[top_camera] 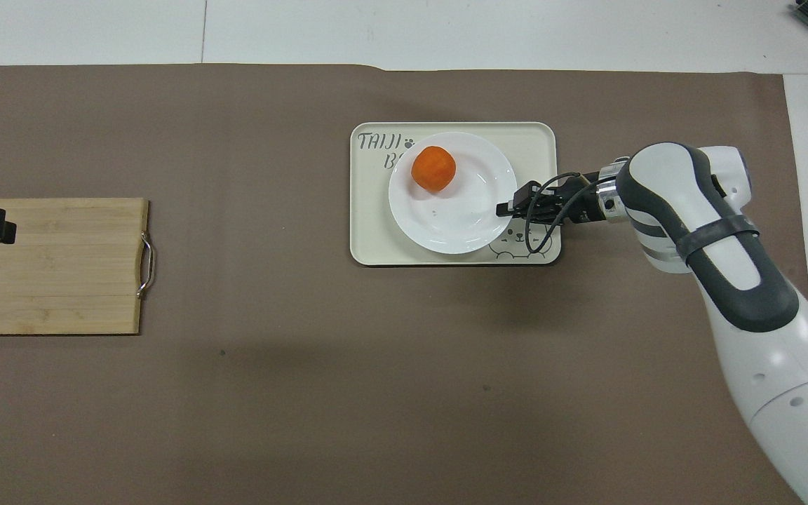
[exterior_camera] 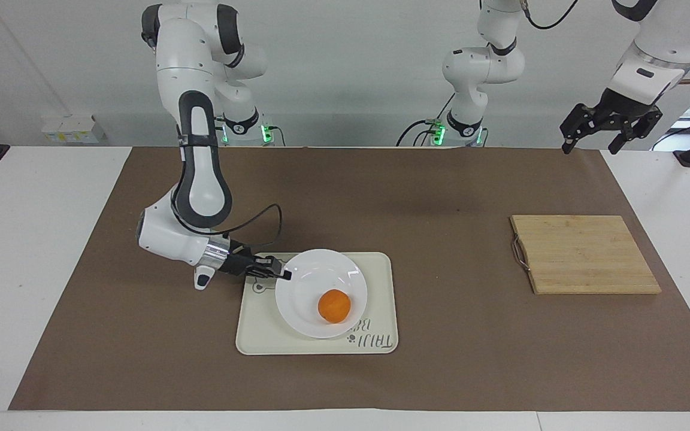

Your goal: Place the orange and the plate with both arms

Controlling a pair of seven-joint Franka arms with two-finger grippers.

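Recording the plate [exterior_camera: 315, 269] in the lower centre of the facing frame, over the cream tray [exterior_camera: 381, 281]. Reading it as possibly lifted a little at the gripped edge, but not confirming clearance from the tray. Noting the orange [exterior_camera: 333, 306] lying loose in the plate's sunken centre, toward the side farther from the robots.

Finding the right claw [exterior_camera: 282, 275] closed on the plate's rim, at the edge toward the right arm's end of the desk [exterior_camera: 441, 197]. Pinching the thin lip from the side and holding nothing else. Finding the left claw [exterior_camera: 611, 129] in the upper corner of the facing frame, fingers spread wide and holding nothing. Waiting over the cutting board [exterior_camera: 584, 254].

Judging the plate as stiff, glossy and breakable:
- Offering a slick surface and only a narrow lip to a one-sided pinch.
- Tending to droop or swivel about that pinch under its own weight.
- Calling for a firm bite well onto the wide rim, and for level carrying.

Judging the orange as light, firm and free to roll:
- Likely shifting toward whichever side dips, and possibly running off the rim.
- If picked separately, taking hold across its widest part from above with moderate squeeze.
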